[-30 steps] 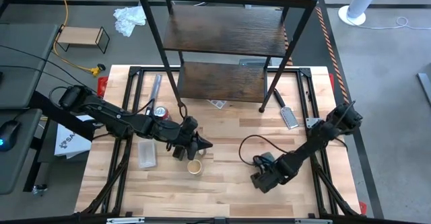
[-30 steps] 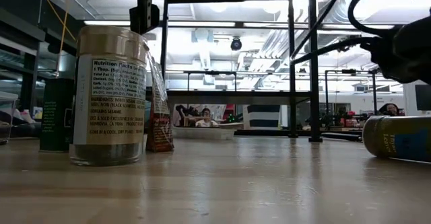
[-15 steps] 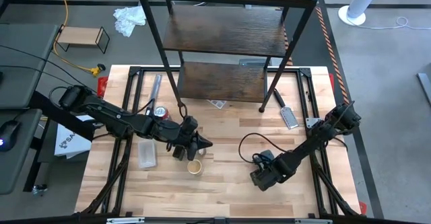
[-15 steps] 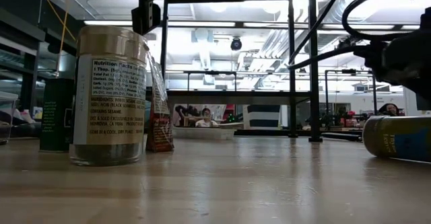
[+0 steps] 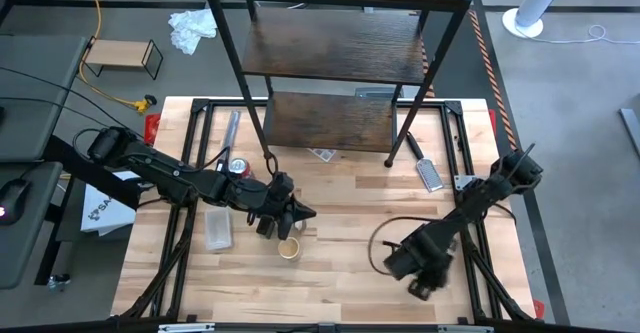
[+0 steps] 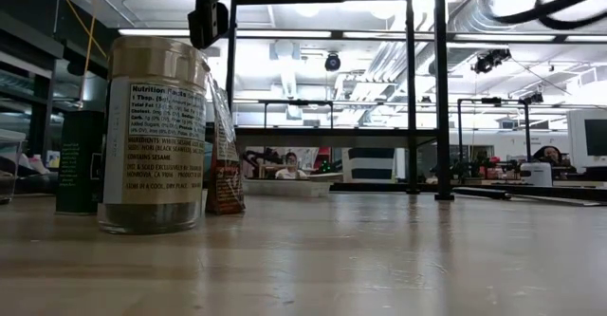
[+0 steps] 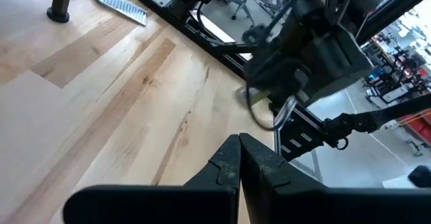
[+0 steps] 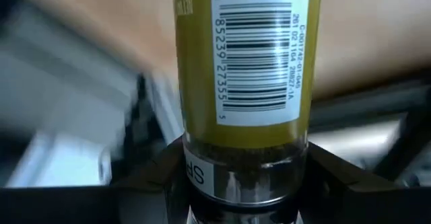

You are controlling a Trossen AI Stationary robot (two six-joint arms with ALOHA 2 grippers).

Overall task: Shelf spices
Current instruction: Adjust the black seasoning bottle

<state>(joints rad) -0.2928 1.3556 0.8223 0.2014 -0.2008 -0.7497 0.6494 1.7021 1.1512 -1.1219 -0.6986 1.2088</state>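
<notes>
My right gripper (image 5: 415, 271) hangs over the table's near right part, shut on a spice jar (image 8: 246, 69) with an olive-yellow label and a barcode. My left gripper (image 5: 303, 213) hovers shut and empty near the table's middle. Just near of it, a tan-lidded jar (image 5: 290, 249) stands upright on its base (image 6: 152, 223). In the low view a dark greenish jar (image 6: 79, 161) stands behind it. The shelf (image 5: 335, 48), dark wood-grain boards in a thin black frame, stands with its front legs (image 5: 388, 160) on the table's far part. My right gripper pinches the jar between its two fingers (image 8: 160, 173), one on each side of the clear-glass end (image 8: 246, 160) nearest the wrist. The jar runs along the fingers and reaches out well past their tips. It is lifted clear of the table.
A red can (image 5: 238, 167) and a flat clear plastic piece (image 5: 218, 228) lie by the left arm. A metal grater (image 5: 430, 176) lies near the shelf's right front leg. A small light-wood rack (image 5: 122, 55) sits on the floor beyond the table's far left.
My right gripper has shut on the jar that lay on its side at the near right, then risen with it while its wrist rolled and tipped. The jar has gone up out of the low view. My left arm has kept its place.
</notes>
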